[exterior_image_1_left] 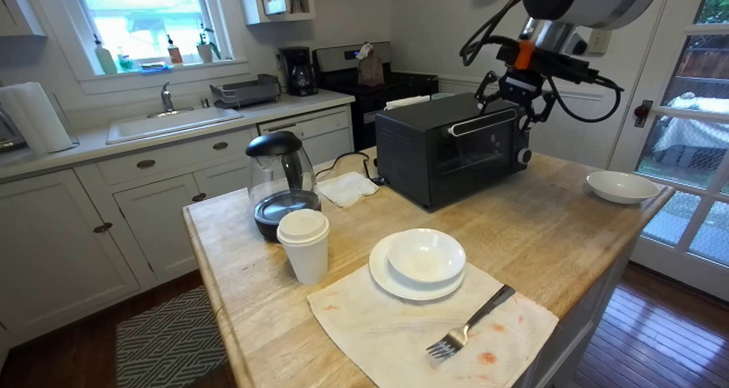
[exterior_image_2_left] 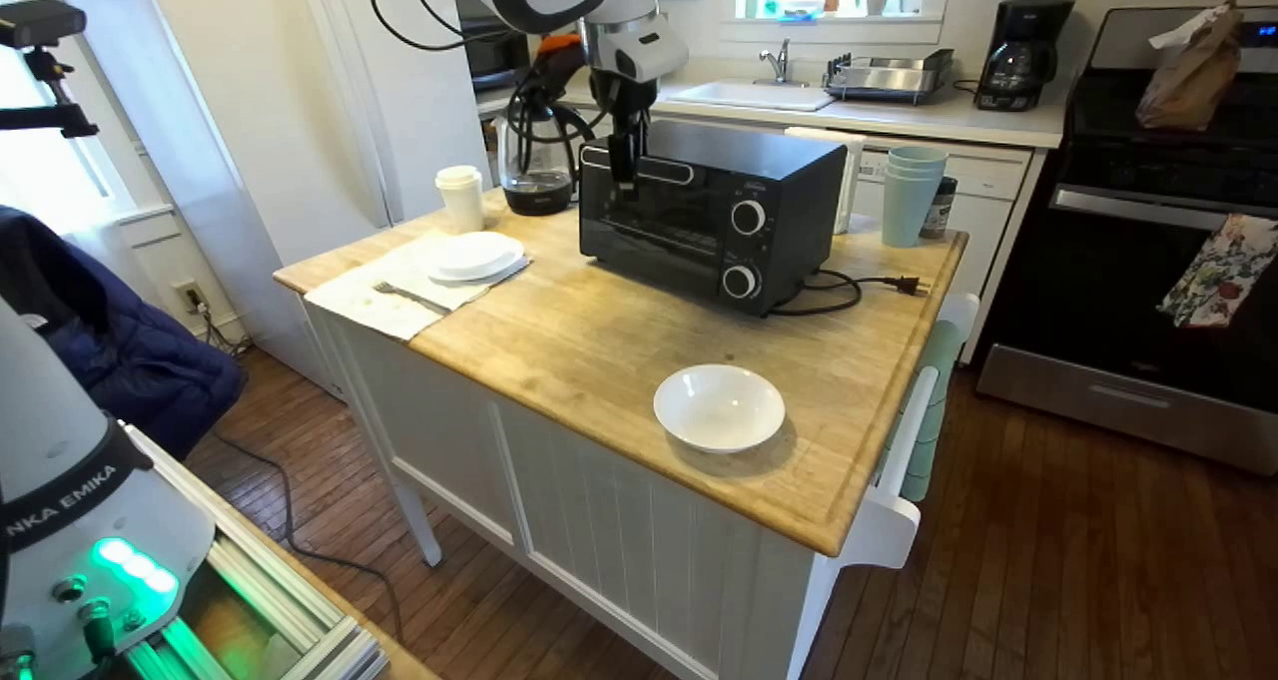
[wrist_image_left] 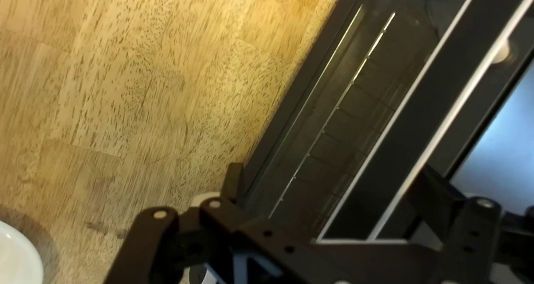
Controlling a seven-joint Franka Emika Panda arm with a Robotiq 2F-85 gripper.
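While the pincer (wrist_image_left: 332, 184) gapes wide, toaster-oven handle (wrist_image_left: 428, 109) seen between its fingers (wrist_image_left: 232, 182), contact unclear

In an exterior view, the black jaws stand spread at the silver-edged bar handle (exterior_image_1_left: 478, 123) of a black box-shaped toaster oven (exterior_image_1_left: 405, 151). Below and right of them rests a shallow white bowl (exterior_image_1_left: 622, 188); below and left, a black-lidded clear glass kettle (exterior_image_1_left: 282, 186) and a lidded white cup (exterior_image_1_left: 306, 252) stand on the wooden kitchen island (exterior_image_1_left: 512, 214).
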